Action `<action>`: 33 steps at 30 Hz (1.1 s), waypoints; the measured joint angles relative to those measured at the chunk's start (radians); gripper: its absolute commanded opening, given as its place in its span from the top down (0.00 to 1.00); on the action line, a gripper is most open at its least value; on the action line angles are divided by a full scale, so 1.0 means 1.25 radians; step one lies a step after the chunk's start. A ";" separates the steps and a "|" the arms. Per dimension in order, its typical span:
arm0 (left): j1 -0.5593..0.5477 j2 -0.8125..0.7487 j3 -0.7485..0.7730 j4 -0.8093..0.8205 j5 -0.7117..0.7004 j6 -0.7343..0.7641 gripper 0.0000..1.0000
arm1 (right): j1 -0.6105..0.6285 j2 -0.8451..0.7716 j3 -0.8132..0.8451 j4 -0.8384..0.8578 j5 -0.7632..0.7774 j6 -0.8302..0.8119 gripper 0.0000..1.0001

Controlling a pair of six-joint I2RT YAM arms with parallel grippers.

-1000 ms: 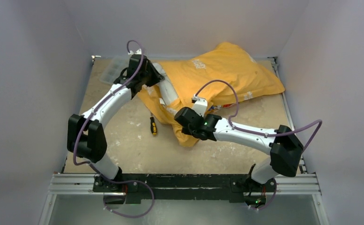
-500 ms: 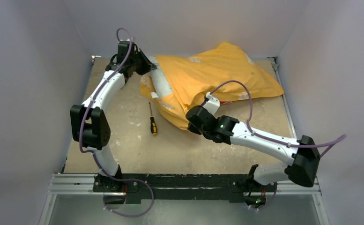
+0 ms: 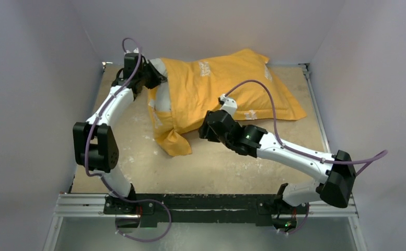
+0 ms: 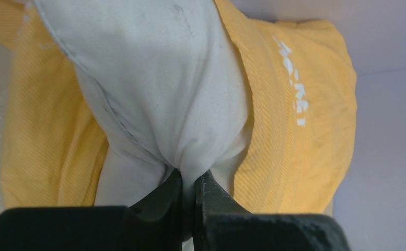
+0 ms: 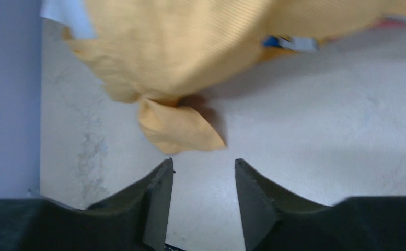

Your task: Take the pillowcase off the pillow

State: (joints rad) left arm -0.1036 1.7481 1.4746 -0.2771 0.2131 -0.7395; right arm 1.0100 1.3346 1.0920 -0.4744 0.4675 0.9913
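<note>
The orange-yellow pillowcase (image 3: 227, 86) lies across the back of the table with the pillow inside it. The white pillow (image 3: 162, 98) shows only at the sack's open left end. My left gripper (image 3: 156, 76) is at that end, shut on a pinch of white pillow (image 4: 153, 78) fabric, as the left wrist view shows at the left gripper (image 4: 190, 175), with pillowcase (image 4: 305, 130) cloth on either side. My right gripper (image 3: 205, 130) hangs just in front of the sack. The right gripper (image 5: 204, 164) is open with nothing between its fingers, and a loose pillowcase corner (image 5: 177, 130) lies on the table just beyond them.
Grey-white walls (image 3: 44, 78) close in the table (image 3: 232, 167) on the left, back and right. A metal rail (image 3: 206, 204) with the two arm bases runs along the near edge. The slack edge of the sack (image 3: 172, 144) droops onto the table at front left.
My right gripper has opened and let go of the pillowcase. The left arm has drawn the pillow's end left and back. The bundle slid left, and its loose edge now covers the screwdriver.
</note>
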 measured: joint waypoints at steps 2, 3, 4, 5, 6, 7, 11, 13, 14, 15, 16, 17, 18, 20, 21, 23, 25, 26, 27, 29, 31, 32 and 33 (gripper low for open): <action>-0.030 -0.030 -0.025 0.003 -0.001 0.000 1.00 | 0.002 0.013 0.040 0.050 -0.019 -0.047 0.24; -0.051 -0.047 -0.032 0.005 -0.001 0.001 1.00 | 0.003 0.017 0.061 0.079 -0.027 -0.068 0.22; -0.067 -0.058 -0.034 0.006 0.000 0.000 1.00 | 0.003 0.020 0.076 0.099 -0.031 -0.081 0.20; -0.085 -0.069 -0.034 0.008 0.003 0.000 1.00 | 0.003 0.023 0.093 0.121 -0.032 -0.095 0.18; -0.105 -0.080 -0.034 0.013 0.010 0.000 1.00 | 0.004 0.027 0.112 0.146 -0.032 -0.107 0.18; -0.116 -0.087 -0.034 0.017 0.017 0.000 1.00 | 0.004 0.032 0.122 0.159 -0.031 -0.113 0.17; -0.145 -0.107 -0.034 0.021 0.043 -0.001 1.00 | -0.001 0.096 0.189 0.176 -0.005 -0.124 0.17; -0.150 -0.111 -0.034 0.019 0.044 -0.001 1.00 | -0.003 0.146 0.227 0.165 0.011 -0.119 0.18; -0.153 -0.113 -0.034 0.018 0.042 -0.001 1.00 | -0.004 0.177 0.248 0.154 0.020 -0.114 0.19; -0.155 -0.116 -0.034 0.017 0.040 -0.001 1.00 | -0.006 0.209 0.269 0.143 0.034 -0.107 0.21; -0.158 -0.117 -0.034 0.017 0.037 -0.001 1.00 | -0.006 0.240 0.284 0.132 0.045 -0.100 0.22; -0.161 -0.118 -0.034 0.017 0.035 -0.001 1.00 | -0.006 0.261 0.291 0.121 0.053 -0.094 0.23; -0.165 -0.119 -0.034 0.016 0.035 -0.001 1.00 | -0.005 0.285 0.294 0.110 0.060 -0.088 0.23; -0.171 -0.119 -0.034 0.011 0.035 0.000 1.00 | -0.001 0.319 0.294 0.092 0.072 -0.085 0.27; -0.175 -0.119 -0.034 0.007 0.034 0.000 1.00 | 0.002 0.328 0.287 0.092 0.072 -0.086 0.28; -0.181 -0.119 -0.034 0.003 0.033 0.000 1.00 | 0.009 0.329 0.265 0.095 0.069 -0.095 0.34; -0.185 -0.119 -0.034 0.003 0.033 0.000 1.00 | 0.014 0.321 0.238 0.107 0.062 -0.103 0.40; -0.187 -0.119 -0.034 0.002 0.032 0.000 1.00 | 0.014 0.317 0.223 0.114 0.054 -0.106 0.43; -0.187 -0.119 -0.032 -0.002 0.030 0.000 1.00 | 0.014 0.316 0.210 0.120 0.051 -0.108 0.46; -0.187 -0.116 -0.023 -0.020 0.025 0.002 1.00 | 0.014 0.316 0.180 0.136 0.042 -0.109 0.52; -0.187 -0.108 -0.002 -0.044 0.021 0.003 1.00 | 0.013 0.316 0.143 0.154 0.030 -0.106 0.58; -0.189 -0.103 0.009 -0.054 0.020 0.003 1.00 | 0.013 0.316 0.122 0.165 0.026 -0.102 0.62; -0.190 -0.096 0.024 -0.068 0.020 0.004 1.00 | 0.013 0.316 0.104 0.173 0.021 -0.096 0.64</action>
State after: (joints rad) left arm -0.3412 1.6283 1.5047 -0.3618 0.2382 -0.7345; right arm 1.0267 1.7298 1.2221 -0.2577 0.4938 0.8711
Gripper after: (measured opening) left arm 0.040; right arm 0.438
